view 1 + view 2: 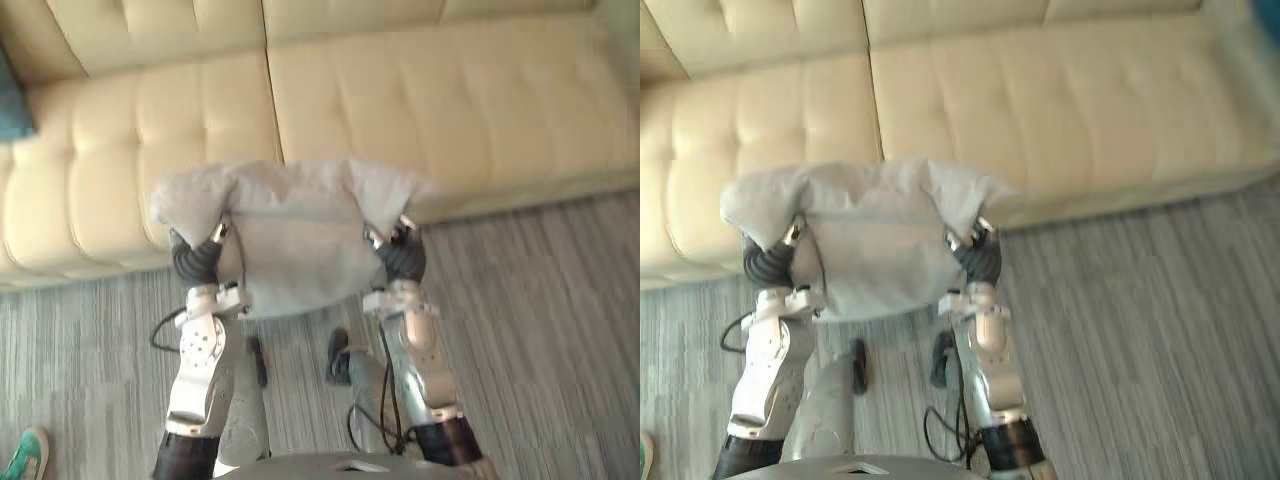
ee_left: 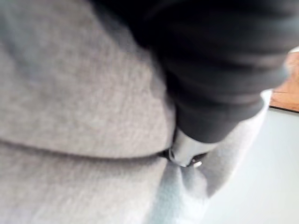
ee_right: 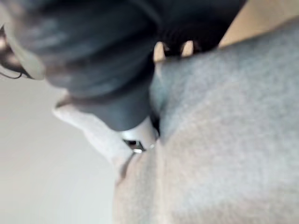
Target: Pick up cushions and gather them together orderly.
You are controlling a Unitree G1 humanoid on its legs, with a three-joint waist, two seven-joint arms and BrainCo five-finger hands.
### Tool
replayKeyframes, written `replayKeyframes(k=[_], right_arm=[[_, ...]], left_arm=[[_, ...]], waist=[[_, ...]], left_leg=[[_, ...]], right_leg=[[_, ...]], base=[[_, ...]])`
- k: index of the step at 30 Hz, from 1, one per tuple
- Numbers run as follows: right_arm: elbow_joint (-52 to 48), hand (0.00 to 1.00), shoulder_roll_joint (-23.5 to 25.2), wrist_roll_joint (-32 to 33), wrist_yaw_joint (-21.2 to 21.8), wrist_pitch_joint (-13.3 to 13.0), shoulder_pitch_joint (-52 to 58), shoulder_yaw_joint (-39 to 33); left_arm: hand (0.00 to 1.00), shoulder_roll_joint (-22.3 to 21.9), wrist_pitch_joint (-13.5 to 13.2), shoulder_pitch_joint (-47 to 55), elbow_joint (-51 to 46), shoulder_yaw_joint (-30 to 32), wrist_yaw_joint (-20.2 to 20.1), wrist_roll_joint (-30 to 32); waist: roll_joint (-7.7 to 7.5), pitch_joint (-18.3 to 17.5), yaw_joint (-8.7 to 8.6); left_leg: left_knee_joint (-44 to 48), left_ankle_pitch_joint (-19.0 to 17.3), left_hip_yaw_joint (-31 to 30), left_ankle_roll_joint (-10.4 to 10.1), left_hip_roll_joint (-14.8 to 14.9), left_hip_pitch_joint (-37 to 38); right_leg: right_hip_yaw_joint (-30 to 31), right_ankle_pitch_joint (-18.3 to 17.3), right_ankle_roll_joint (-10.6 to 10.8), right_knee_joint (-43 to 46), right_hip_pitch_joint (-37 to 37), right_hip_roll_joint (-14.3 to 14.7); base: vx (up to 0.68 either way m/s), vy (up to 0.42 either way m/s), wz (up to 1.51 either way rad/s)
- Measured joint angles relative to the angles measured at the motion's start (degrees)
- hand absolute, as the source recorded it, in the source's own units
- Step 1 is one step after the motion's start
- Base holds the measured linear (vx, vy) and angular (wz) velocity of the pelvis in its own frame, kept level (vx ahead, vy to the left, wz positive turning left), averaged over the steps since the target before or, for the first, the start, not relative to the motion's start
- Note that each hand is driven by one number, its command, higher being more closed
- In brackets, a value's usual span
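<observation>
The robot is in the carrying step. It holds one grey cushion (image 1: pixel 295 240) up in the air, in front of its chest. The cushion hangs over the floor (image 1: pixel 540 330), just in front of the cream sofa (image 1: pixel 450 110). It does not touch the sofa seat, as far as I can see.

The left hand (image 1: pixel 198 258) is at the cushion's left side. The right hand (image 1: pixel 403 255) is at its right side. Both arms reach forward and up, with the wrists bent in toward the cushion. The soft top corners flop over each hand. Up close, each dark wrist cover is pushed deep into the grey cloth. Each hand is curled round the cloth, gripping it. The cushion is held at two corners, one in each hand.

At the far left end of the sofa there is a dark blue-green thing (image 1: pixel 12 100). It may be another cushion, but I cannot be sure. A person's shoe (image 1: pixel 25 455) shows at the low left corner, on the floor.

Next, I think the robot has to bring the cushion over the sofa seat and set it down flat. It should lower both hands together so the cushion does not tip. If one hand lets go first, the cushion could slide off onto the floor.
</observation>
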Motion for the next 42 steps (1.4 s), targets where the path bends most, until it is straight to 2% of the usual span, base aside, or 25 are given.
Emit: replayKeyframes(k=[1,5,10,12,15,17,19,21,23,24,25,27,28,30,31,32,33,34,35,36,37,38,39,40,42], right_arm=[[0.02,1.0,-0.01,-0.2,1.06,0.13,2.45,-0.14],[0.37,1.0,0.01,-2.52,2.83,1.16,5.11,-2.25],[4.76,1.0,-0.05,-2.5,5.26,1.79,4.97,-5.69],[7.7,1.0,-0.06,-2.48,6.09,2.08,4.96,-6.74],[9.28,1.0,-0.05,-2.48,7.03,2.13,4.81,-6.62],[9.54,1.0,-0.1,-2.47,7.24,2.8,4.72,-6.6],[10.15,1.0,-0.13,-2.48,8.3,2.97,3.21,-6.49],[10.54,1.0,-0.22,-2.53,8.4,2.96,1.6,-6.66],[10.74,1.0,-0.27,-3.24,8.4,2.96,1.5,-6.66],[11.76,1.0,-0.28,-3.76,8.4,2.95,1.17,-6.63],[12.21,1.0,-0.23,-3.79,8.41,2.96,1.02,-6.49],[12.74,1.0,-0.07,-4.23,8.61,2.97,0.19,-6.44],[13.77,1.0,-0.1,-4.2,8.66,2.98,-0.9,-6.56],[14.88,1.0,-0.27,-4.19,8.43,3.05,-2.66,-6.83],[14.79,1.0,-0.3,-4.16,8.35,3.05,-3.45,-7.14],[14.76,1.0,-0.61,-4.22,8.24,3.07,-3.79,-7.29],[14.64,1.0,-1.04,-4.21,8.27,3.07,-3.8,-7.31],[13.97,1.0,-1.33,-4.2,8.27,3.07,-3.61,-7.31],[13.07,1.0,-2.3,-4.17,8.25,3.08,-3.43,-7.15],[11.52,1.0,-2.53,-4.12,8.1,3.18,-3.03,-7.62],[10.74,1.0,-2.55,-3.95,8.06,3.18,-2.62,-7.83],[6.57,1.0,-2.66,-3.14,8.04,3.16,0.24,-8.85],[4.96,1.0,-2.91,-2.26,8.01,3.12,1.41,-8.94],[2.29,1.0,-4.0,-1.3,8.02,2.86,2.59,-8.76],[0.15,1.0,-5.41,-1.16,7.73,2.39,2.72,-9.2]], left_arm=[[1.0,0.01,0.0,2.31,0.08,-0.3,-1.63,-0.02],[1.0,-0.01,-0.03,5.45,3.08,-0.32,-5.98,-0.18],[1.0,-0.01,0.56,6.74,8.66,-0.46,-10.53,-0.51],[1.0,0.02,1.45,7.31,10.41,-0.46,-11.72,-0.61],[1.0,0.02,1.74,8.73,10.42,0.03,-11.89,-0.62],[1.0,0.0,2.06,9.02,10.42,0.39,-11.92,-0.63],[1.0,-0.02,2.05,8.94,10.41,1.42,-12.3,-0.66],[1.0,0.11,2.05,8.66,10.42,1.98,-13.08,-0.66],[1.0,0.89,2.05,8.67,10.42,1.92,-13.29,-0.66],[1.0,2.02,2.06,8.68,10.43,1.91,-13.35,-0.64],[1.0,3.0,2.03,8.67,10.42,2.21,-13.31,-0.65],[1.0,3.93,1.97,8.63,10.42,2.63,-13.21,-0.65],[1.0,4.07,1.97,8.56,10.45,2.66,-13.15,-0.66],[1.0,4.07,1.86,8.22,10.49,2.6,-13.09,-0.65],[1.0,4.22,1.69,7.35,10.49,2.54,-13.09,-0.65],[1.0,4.13,1.7,7.01,10.66,2.32,-13.05,-0.64],[1.0,3.67,1.69,7.09,10.66,2.16,-13.03,-0.64],[1.0,3.02,1.61,7.05,10.66,1.84,-13.02,-0.64],[1.0,1.96,1.26,6.99,10.66,1.46,-13.02,-0.65],[1.0,0.97,1.22,6.62,10.66,0.75,-13.07,-0.72],[1.0,0.57,1.22,6.57,10.66,0.55,-13.08,-0.77],[1.0,-0.47,1.26,6.92,11.07,-0.62,-13.28,-1.6],[1.0,-0.74,1.27,7.32,11.09,-0.97,-13.49,-2.06],[1.0,-1.19,1.25,8.1,11.09,-1.68,-13.81,-2.49],[1.0,-1.86,1.26,7.7,11.09,-2.36,-14.43,-2.65]], waist=[[-0.04,-2.56,0.02],[-0.01,-7.92,-0.2],[-0.22,-9.47,-0.72],[-0.52,-9.98,-1.69],[-0.53,-9.99,-1.65],[-0.51,-9.96,-1.53],[-0.52,-9.53,-1.13],[-0.44,-7.19,-1.89],[-0.67,-5.96,-2.49],[-0.54,-5.28,-2.56],[-1.32,-5.0,-2.44],[-1.85,-4.46,-2.36],[-1.7,-3.9,-2.4],[-2.15,-3.91,-2.88],[-3.03,-3.31,-3.4],[-3.1,-2.96,-3.79],[-2.16,-3.09,-3.72],[-0.57,-3.36,-3.71],[1.48,-4.31,-3.73],[2.2,-4.5,-3.96],[2.21,-4.5,-4.17],[2.34,-4.43,-5.14],[2.3,-4.45,-5.27],[2.38,-4.52,-4.82],[3.12,-4.81,-4.08]], left_leg=[[-3.12,0.51,0.69,0.06,-0.03,3.82],[-11.81,3.04,2.72,0.21,-0.67,11.81],[-16.74,3.87,4.69,0.34,-0.98,17.61],[-17.6,3.97,5.37,0.64,-1.77,18.41],[-17.39,3.63,6.97,1.35,-2.45,18.41],[-16.45,2.95,7.44,2.3,-2.97,18.24],[-14.27,1.11,7.36,3.63,-3.64,17.11],[-12.12,-0.15,6.9,4.31,-4.39,16.69],[-11.6,-0.29,5.78,4.98,-4.88,16.6],[-11.63,-0.01,4.87,5.69,-4.95,16.85],[-11.68,0.3,3.51,6.2,-4.95,16.39],[-11.89,0.33,1.43,6.26,-4.87,15.69],[-12.54,0.32,0.71,6.25,-4.7,15.89],[-15.69,0.34,-0.55,6.2,-4.95,16.59],[-16.24,-0.17,-2.17,5.26,-5.73,17.19],[-15.75,-0.85,-4.07,2.41,-5.8,18.07],[-15.67,-1.24,-5.22,1.73,-5.15,18.34],[-15.63,-1.53,-6.0,1.28,-3.43,18.53],[-15.26,-2.18,-6.38,0.27,-0.6,18.43],[-11.13,-1.85,-6.92,0.17,1.39,16.84],[-8.72,-1.62,-6.95,0.25,1.87,15.92],[1.79,0.87,-6.58,0.64,3.15,12.3],[6.0,2.96,-6.02,0.82,3.49,11.11],[12.11,7.31,-3.93,0.93,4.36,9.04],[19.53,8.18,-0.64,1.85,5.13,5.85]], right_leg=[[0.09,0.8,0.32,-3.29,3.68,0.45],[0.93,4.31,0.8,-12.81,11.11,1.57],[3.51,9.35,1.29,-22.65,18.09,2.94],[4.5,11.71,1.63,-26.59,19.85,2.99],[6.67,13.56,1.86,-28.38,19.82,2.63],[7.03,13.59,1.94,-27.2,19.04,2.01],[8.0,12.31,2.54,-20.2,14.91,1.14],[6.49,10.96,2.85,-9.07,10.29,-0.38],[4.94,10.89,2.64,-4.39,8.8,-1.67],[4.16,10.37,1.75,-1.48,7.2,-2.66],[2.8,8.95,1.21,-1.17,6.65,-2.96],[1.71,5.69,1.05,-4.31,6.37,-2.99],[2.05,5.81,1.13,-7.3,6.24,-2.76],[4.62,9.16,3.48,-18.12,5.71,-3.01],[5.43,8.81,3.47,-20.07,5.47,-3.92],[5.12,11.43,3.37,-18.44,4.89,-4.08],[4.96,12.02,3.25,-16.76,4.37,-3.23],[4.67,11.98,3.12,-14.92,3.6,-1.7],[3.25,10.57,1.1,-13.61,2.63,1.05],[2.43,8.73,-0.7,-13.19,2.81,3.27],[2.05,8.28,-1.21,-13.15,3.23,3.66],[0.33,7.53,-2.62,-12.58,6.1,4.01],[-0.03,6.85,-3.26,-12.35,7.49,3.98],[-0.01,6.01,-4.48,-12.65,9.81,3.94],[0.53,5.74,-4.85,-15.25,12.63,3.58]], base=[[0.19,0.023,-0.09],[0.2,0.038,-0.15],[0.08,0.047,-0.26],[0.01,0.072,-0.18],[-0.04,0.066,-0.28],[-0.09,0.092,-0.25],[-0.14,0.112,-0.35],[-0.25,0.124,-0.03],[-0.16,0.071,0.33],[-0.07,0.025,0.54],[0.0,-0.008,0.48],[0.06,-0.133,0.47],[0.13,-0.232,0.4],[0.14,-0.197,0.36],[0.22,-0.328,0.49],[0.24,-0.346,0.32],[0.3,-0.362,0.0],[0.32,-0.264,-0.28],[0.51,-0.336,-0.33],[0.38,-0.226,-0.27],[0.5,-0.242,0.09],[0.35,-0.144,0.25],[0.59,-0.235,0.16],[0.39,-0.141,-0.11],[0.36,-0.079,-0.22]])
